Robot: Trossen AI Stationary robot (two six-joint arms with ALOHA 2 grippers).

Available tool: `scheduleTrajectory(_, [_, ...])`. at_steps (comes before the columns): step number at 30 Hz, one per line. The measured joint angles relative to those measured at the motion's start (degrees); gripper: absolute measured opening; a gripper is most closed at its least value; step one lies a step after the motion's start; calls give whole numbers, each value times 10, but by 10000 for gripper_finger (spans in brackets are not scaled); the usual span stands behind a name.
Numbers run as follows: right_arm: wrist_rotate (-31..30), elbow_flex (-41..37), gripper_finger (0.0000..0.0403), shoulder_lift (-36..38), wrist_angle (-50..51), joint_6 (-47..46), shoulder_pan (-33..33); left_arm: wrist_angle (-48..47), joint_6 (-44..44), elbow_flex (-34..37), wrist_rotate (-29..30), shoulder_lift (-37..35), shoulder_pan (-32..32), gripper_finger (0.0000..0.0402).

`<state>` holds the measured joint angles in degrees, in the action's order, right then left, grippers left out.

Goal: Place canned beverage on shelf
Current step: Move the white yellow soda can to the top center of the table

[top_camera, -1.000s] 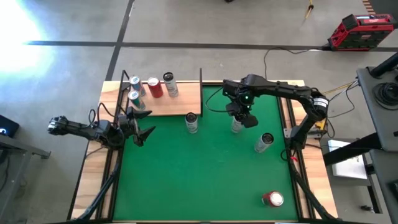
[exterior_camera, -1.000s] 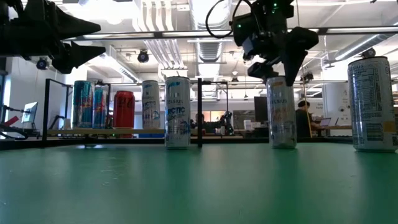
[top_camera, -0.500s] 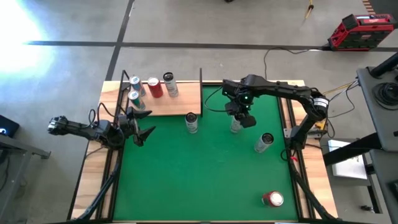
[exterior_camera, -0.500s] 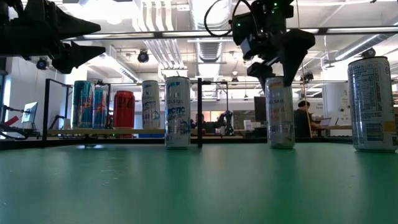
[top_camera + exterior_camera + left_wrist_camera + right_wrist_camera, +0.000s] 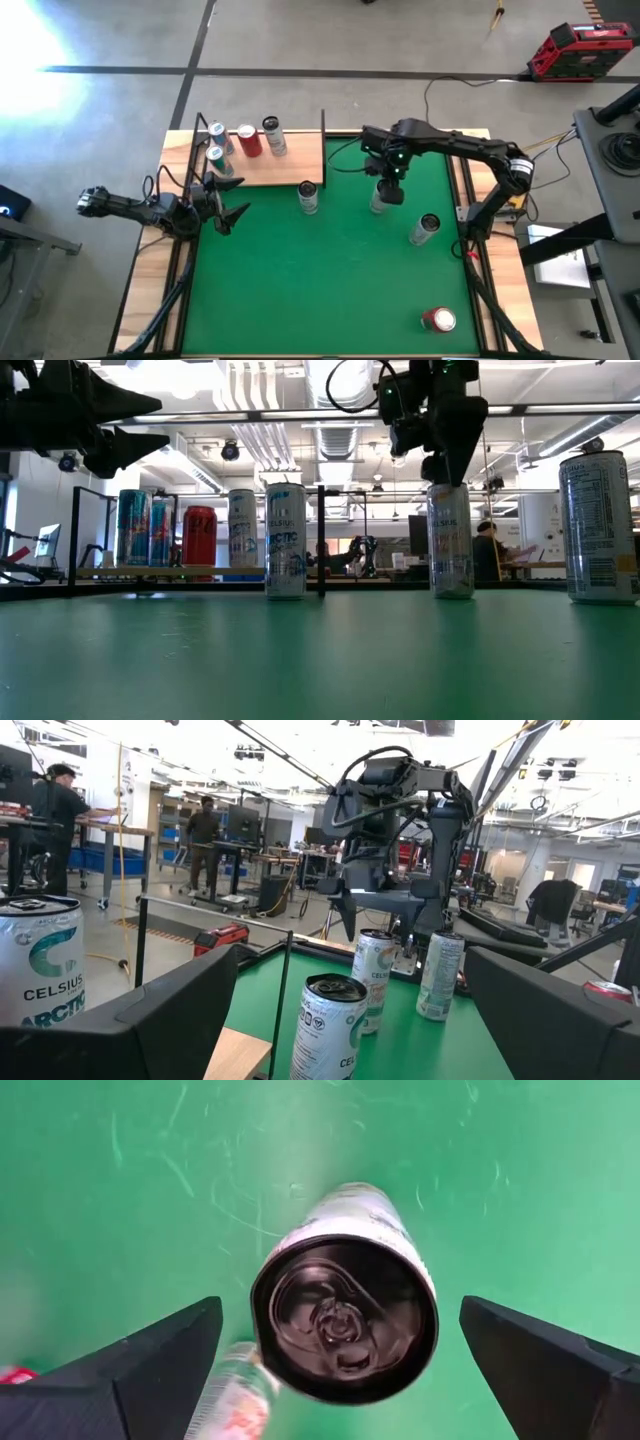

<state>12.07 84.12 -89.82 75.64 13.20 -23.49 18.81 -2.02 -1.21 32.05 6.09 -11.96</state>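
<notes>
Right end effector [image 5: 389,189] shifted over can [image 5: 345,1292], fingers spread.

One camera hangs above and looks straight down on the whole green mat [image 5: 330,290] and both my arms, while another sits at mat level and looks flat across it into the room. My right wrist camera stares straight down, close over the can [image 5: 345,1335] between my spread jaws. My left wrist camera looks level across the mat from farther off, sharing that can [image 5: 372,978] with it.
</notes>
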Motion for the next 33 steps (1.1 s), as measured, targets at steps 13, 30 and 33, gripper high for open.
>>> scheduleTrajectory(13, [4, 0, 400, 27, 7, -280, 0, 0, 0, 0, 0, 0, 0, 375])
scheduleTrajectory(30, [-32, 0, 400, 28, 0, -834, 5, 0, 0, 0, 0, 0, 0, 375])
scheduleTrajectory(33, [-41, 0, 400, 19, -7, -879, 14, 0, 0, 0, 0, 0, 0, 375])
